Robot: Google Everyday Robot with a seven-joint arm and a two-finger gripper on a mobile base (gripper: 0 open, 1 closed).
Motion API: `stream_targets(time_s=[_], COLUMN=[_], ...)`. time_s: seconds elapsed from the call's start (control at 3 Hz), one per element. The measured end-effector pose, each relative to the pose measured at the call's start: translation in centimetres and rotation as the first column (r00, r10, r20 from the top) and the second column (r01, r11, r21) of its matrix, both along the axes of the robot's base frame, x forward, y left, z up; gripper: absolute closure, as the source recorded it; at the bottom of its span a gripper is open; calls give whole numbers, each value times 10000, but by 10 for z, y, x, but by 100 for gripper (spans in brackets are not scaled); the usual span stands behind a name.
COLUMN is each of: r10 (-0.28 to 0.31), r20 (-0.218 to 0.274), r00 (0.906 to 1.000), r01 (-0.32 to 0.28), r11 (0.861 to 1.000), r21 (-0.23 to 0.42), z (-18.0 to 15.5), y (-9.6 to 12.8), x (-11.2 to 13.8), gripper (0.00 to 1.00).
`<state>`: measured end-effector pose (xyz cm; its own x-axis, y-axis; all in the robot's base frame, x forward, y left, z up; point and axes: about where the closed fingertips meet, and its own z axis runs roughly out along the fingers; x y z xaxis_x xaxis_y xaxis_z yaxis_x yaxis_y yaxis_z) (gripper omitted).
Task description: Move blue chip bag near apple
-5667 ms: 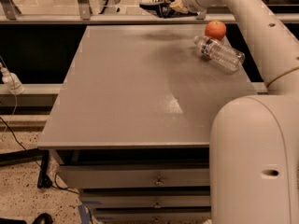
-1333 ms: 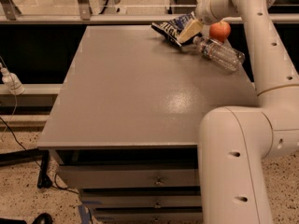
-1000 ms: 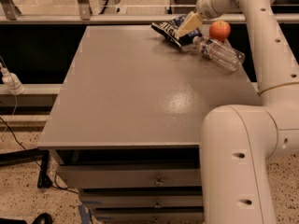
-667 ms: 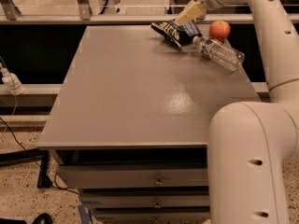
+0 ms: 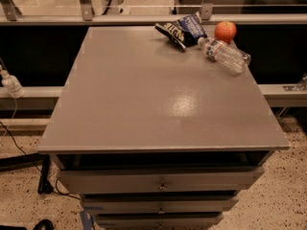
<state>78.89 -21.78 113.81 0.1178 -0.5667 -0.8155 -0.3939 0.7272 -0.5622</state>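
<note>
The blue chip bag (image 5: 182, 30) lies crumpled on the grey table (image 5: 144, 95) near its far edge, dark navy with white lettering. The orange-red apple (image 5: 225, 31) sits just right of it, a short gap between them. The gripper and the arm are out of the camera view.
A clear plastic water bottle (image 5: 223, 54) lies on its side in front of the apple, its cap end close to the bag. Drawers (image 5: 160, 183) sit under the tabletop. A rail and glass partition (image 5: 144, 19) run behind the table. Cables (image 5: 14, 128) hang at the left.
The arm, which was at the chip bag by the apple, has lifted up and gone out of view. The bag stays on the table beside the apple.
</note>
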Motion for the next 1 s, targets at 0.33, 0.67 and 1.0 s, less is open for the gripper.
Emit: stream_targets(time_s=[0.33,0.67,1.0], r10=[-314,-316,-23], r20=[940,942,999], r00=[9951,9951,9950], r01=[289,291,-3], r11=[9992,9992,9996], r21=[279,271,267], z=[50,50,48], y=[-11,-11,-8], x=[-45,-45,-39], gripper=[0,0,0])
